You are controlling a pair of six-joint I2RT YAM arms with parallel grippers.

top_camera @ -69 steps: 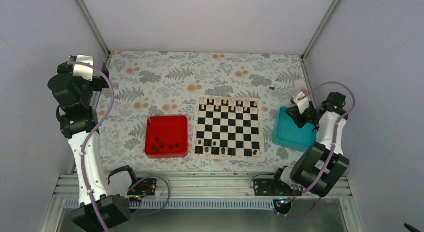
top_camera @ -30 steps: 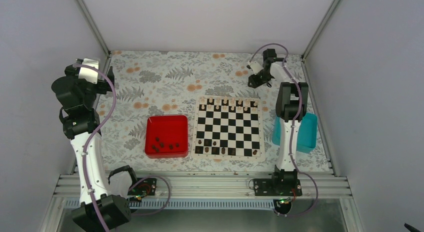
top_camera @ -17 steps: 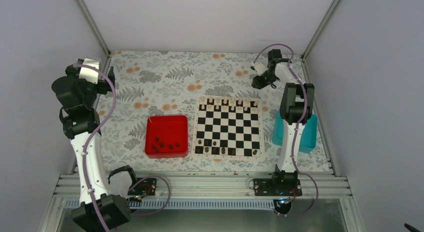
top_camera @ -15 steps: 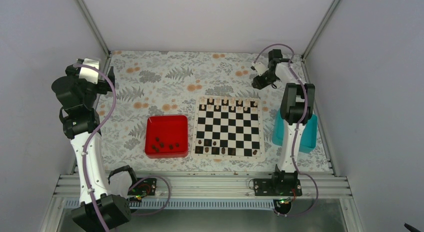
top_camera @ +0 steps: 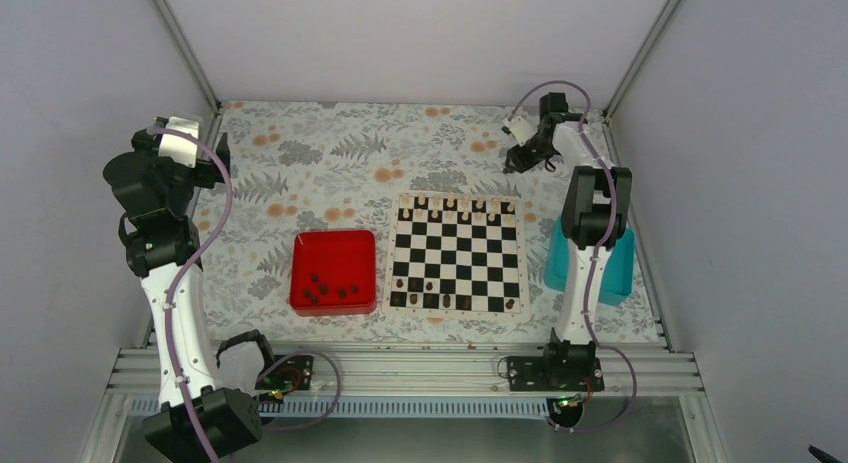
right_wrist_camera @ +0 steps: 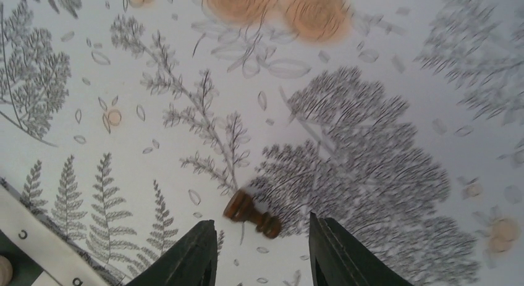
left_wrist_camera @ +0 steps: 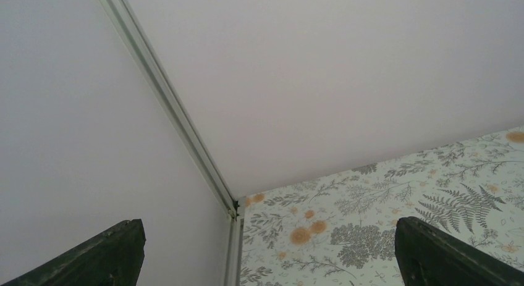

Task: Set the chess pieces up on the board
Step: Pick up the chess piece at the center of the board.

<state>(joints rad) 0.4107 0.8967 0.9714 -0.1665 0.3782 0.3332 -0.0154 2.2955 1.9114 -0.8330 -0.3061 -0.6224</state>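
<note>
The right gripper [top_camera: 514,163] had swung from the teal tray [top_camera: 617,271] to the far cloth. Its jaws stood parted astride a toppled piece [right_wrist_camera: 252,215] beyond the board [top_camera: 458,253], so a pickup looked likely next. The left gripper [left_wrist_camera: 266,249] gaped wide, idle.

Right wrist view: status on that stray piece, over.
Right pincer open over the stray piece, lying tipped on the cloth. Left pincer open, raised high. Nothing blocking.

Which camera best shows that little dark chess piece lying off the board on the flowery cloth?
Right wrist: the piece lies on its side, large and clear, by the open right tool. Top view: hidden or too small to tell. Left wrist: absent.
</note>
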